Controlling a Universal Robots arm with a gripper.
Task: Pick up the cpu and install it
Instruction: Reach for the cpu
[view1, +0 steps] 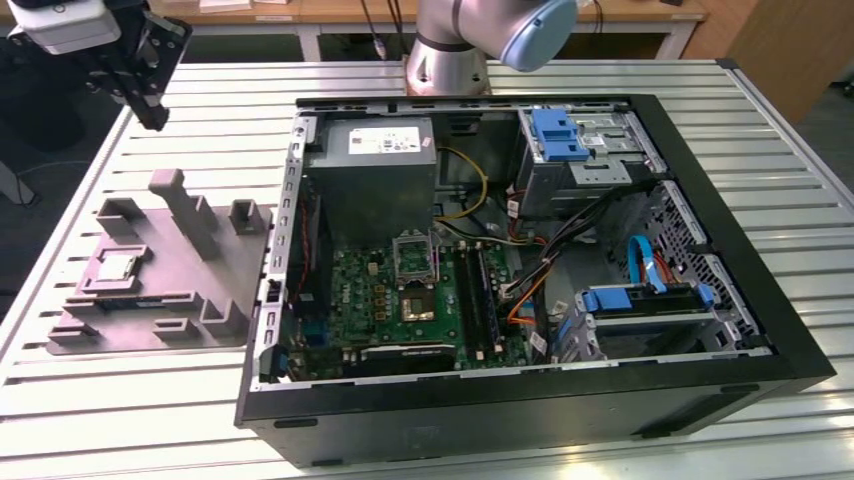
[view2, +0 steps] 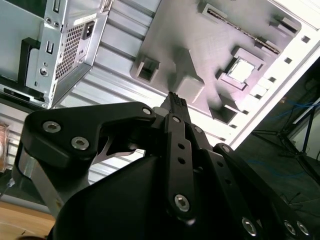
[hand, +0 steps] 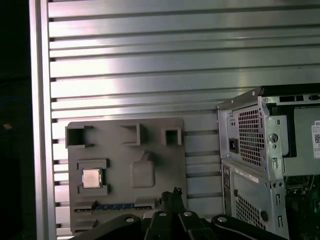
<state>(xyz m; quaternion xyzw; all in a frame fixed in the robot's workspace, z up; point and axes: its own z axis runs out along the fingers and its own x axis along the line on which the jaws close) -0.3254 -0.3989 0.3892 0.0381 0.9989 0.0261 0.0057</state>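
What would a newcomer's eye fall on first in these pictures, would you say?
The open computer case dominates the slatted table, its green motherboard exposed. On the exterior view's left, a grey fixture tray holds the small silvery cpu, and the black gripper hangs near it, holding nothing.

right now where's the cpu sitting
The cpu lies in a recess of the grey holder plate on the slatted table, to the exterior view's left of the open computer case.
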